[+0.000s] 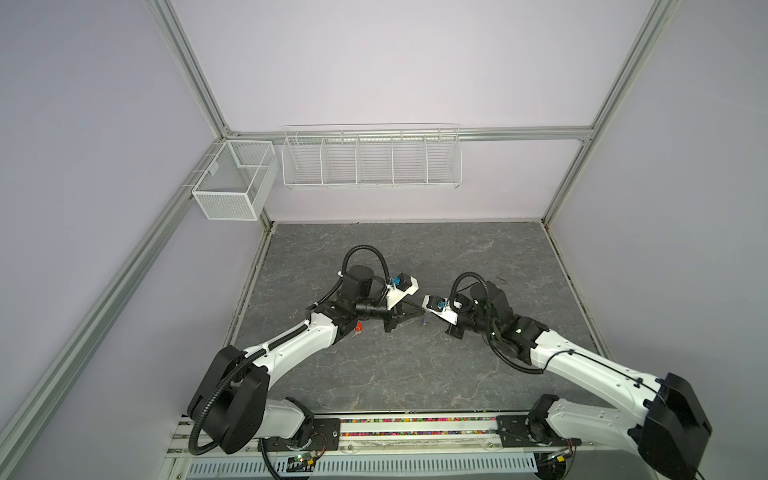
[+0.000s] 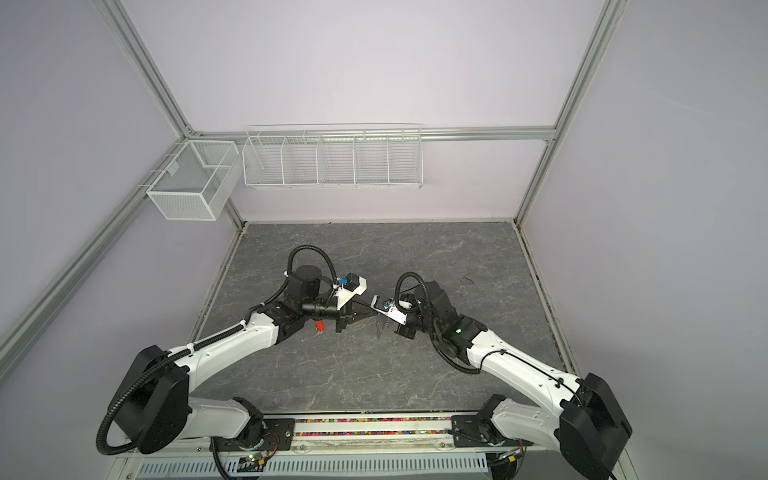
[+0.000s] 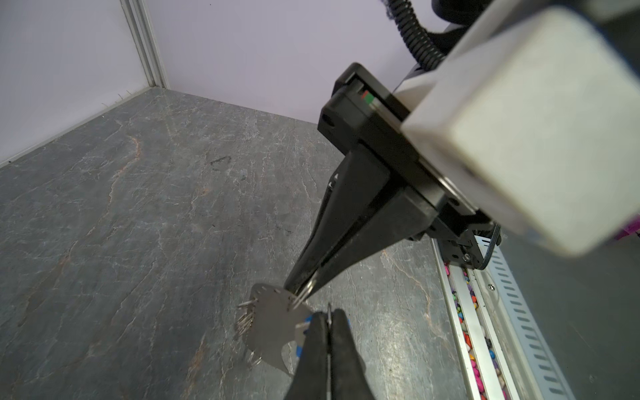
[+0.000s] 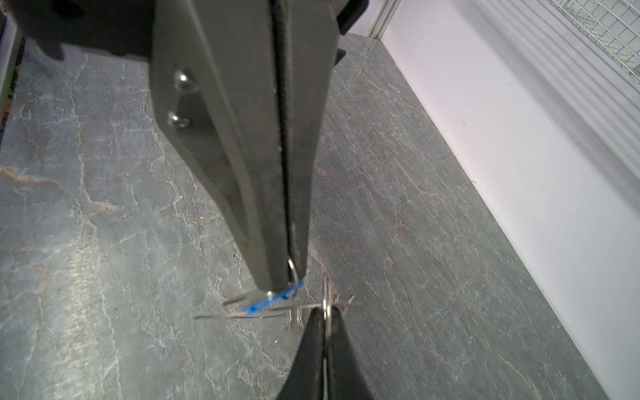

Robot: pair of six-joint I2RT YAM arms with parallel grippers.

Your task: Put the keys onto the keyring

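The left gripper (image 4: 283, 281) pinches the blue key (image 4: 259, 305) at its tips — the right gripper (image 4: 324, 313), just beside it, clamps a ring of the keyring (image 3: 270, 322).

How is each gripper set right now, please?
Left gripper: closed, holding the blue-tagged key.
Right gripper: closed on a ring of the keyring.

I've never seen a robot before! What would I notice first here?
Above the middle of the grey marbled table, the left tool holds a silver key with a blue plastic tag while the right tool pinches a ring on the flat metal keyring holder. A silver key with an orange-red tag lies by the left arm.
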